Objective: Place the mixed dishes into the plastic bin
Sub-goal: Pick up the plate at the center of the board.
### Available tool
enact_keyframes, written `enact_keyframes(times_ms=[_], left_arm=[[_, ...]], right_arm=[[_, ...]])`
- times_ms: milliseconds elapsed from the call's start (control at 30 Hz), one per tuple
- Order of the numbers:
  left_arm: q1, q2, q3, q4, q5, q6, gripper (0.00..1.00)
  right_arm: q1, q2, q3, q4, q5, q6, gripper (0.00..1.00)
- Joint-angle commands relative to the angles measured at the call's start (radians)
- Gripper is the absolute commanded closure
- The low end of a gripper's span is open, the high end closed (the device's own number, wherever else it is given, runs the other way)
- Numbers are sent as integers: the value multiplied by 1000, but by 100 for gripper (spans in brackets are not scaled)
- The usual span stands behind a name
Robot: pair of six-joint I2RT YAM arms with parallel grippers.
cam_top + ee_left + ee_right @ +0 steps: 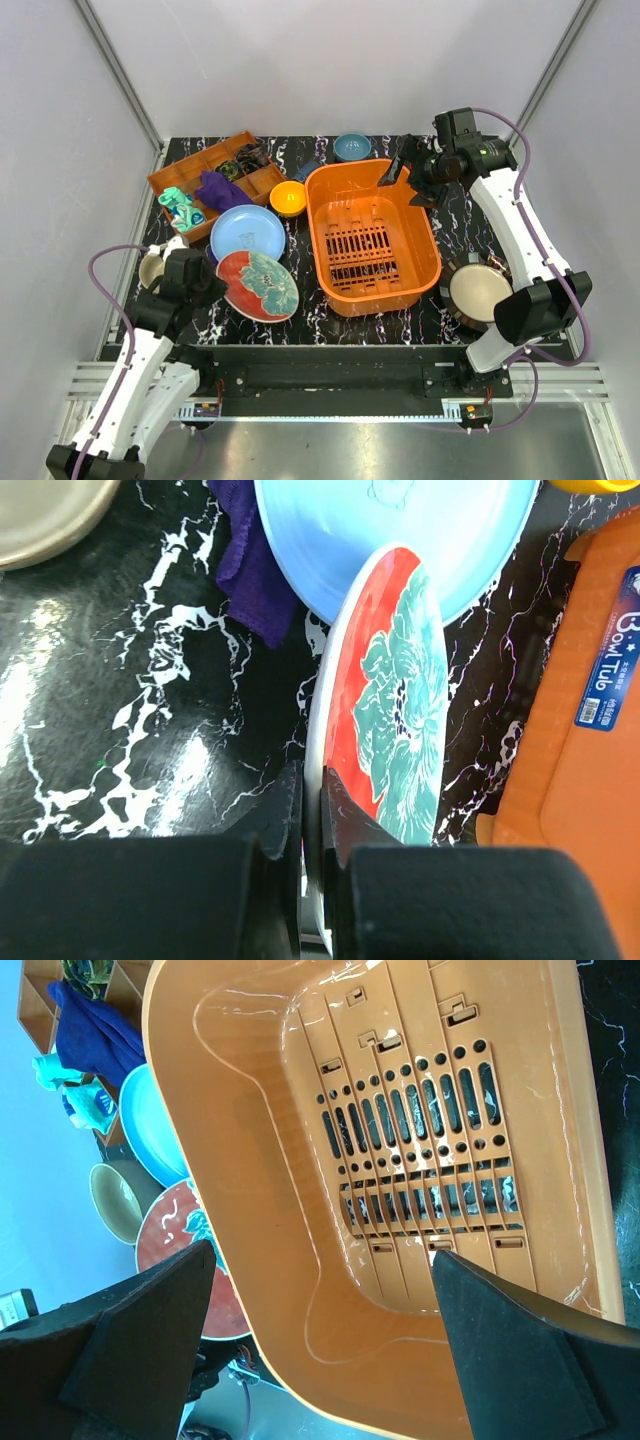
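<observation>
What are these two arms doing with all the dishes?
The left arm has its jaws shut on the rim of a red-and-green plate, which is beside the orange tub. The right arm holds its jaws wide open above the tub's far edge, gripping nothing. The tub has no dishes in it. A blue plate and a yellow bowl lie on the table beside it.

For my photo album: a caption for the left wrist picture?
Left pincer shut on the rim of the red-and-green plate, orange bin alongside.
</observation>
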Motion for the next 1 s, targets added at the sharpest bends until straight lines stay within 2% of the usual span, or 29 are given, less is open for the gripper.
enact_keyframes(times_ms=[0,500,967], left_arm=[[1,-7,124,118,19,-26,100],[15,115,357,153,54,-3,100],[67,397,885,87,113,128,100]], right_arm=[[9,-32,-5,41,-9,0,0],[9,-41,-19,49,0,-11,0],[9,-24,47,49,36,-13,0]])
